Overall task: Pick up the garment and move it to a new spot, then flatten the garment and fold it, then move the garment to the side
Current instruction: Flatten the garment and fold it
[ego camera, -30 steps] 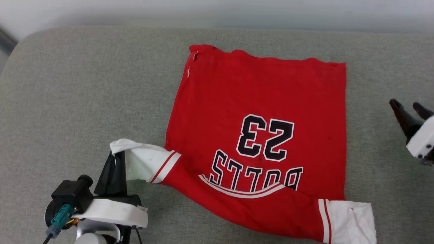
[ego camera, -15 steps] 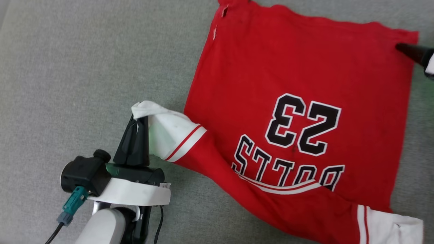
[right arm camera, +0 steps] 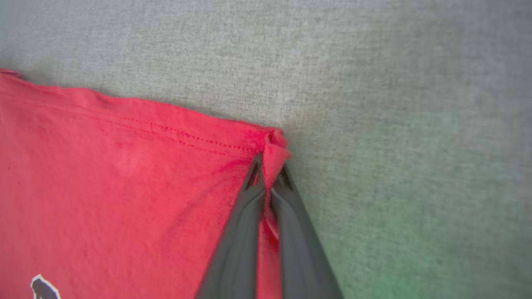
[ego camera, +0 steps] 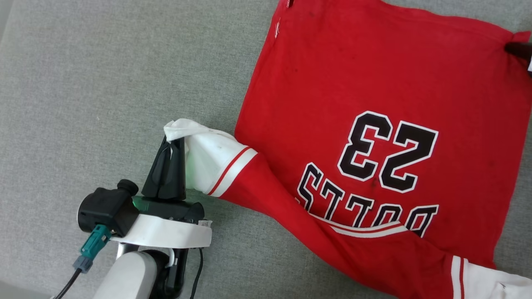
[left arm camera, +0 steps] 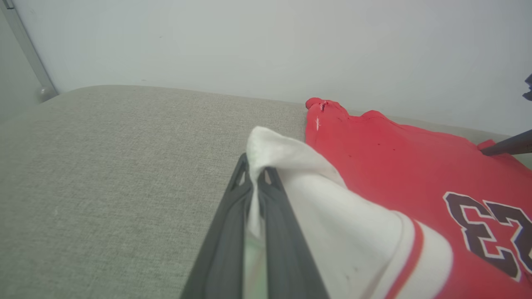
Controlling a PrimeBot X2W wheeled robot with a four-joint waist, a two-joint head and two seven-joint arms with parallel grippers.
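The garment (ego camera: 374,95), a red shirt printed "BULLS 23", lies spread on a grey cushion, print upside down in the head view. My left gripper (ego camera: 172,143) is shut on the white end of its sleeve (ego camera: 212,155), lifting it a little off the cushion; the left wrist view shows the white cloth (left arm camera: 291,166) pinched between the two dark fingers (left arm camera: 224,241). My right gripper (right arm camera: 270,170) is shut on the red hem corner (right arm camera: 276,145) at the garment's far right; its dark tip (ego camera: 517,50) pokes in at the head view's right edge.
The grey fabric cushion (ego camera: 104,83) stretches wide to the left of the garment. A pale wall (left arm camera: 249,41) rises behind it. The other white sleeve end (ego camera: 494,282) lies at the lower right, near the cushion's front.
The head camera has tilted down and shifted. My right gripper came in from the right side to the garment's far hem corner and shut on it. The left keeps its hold on the sleeve.
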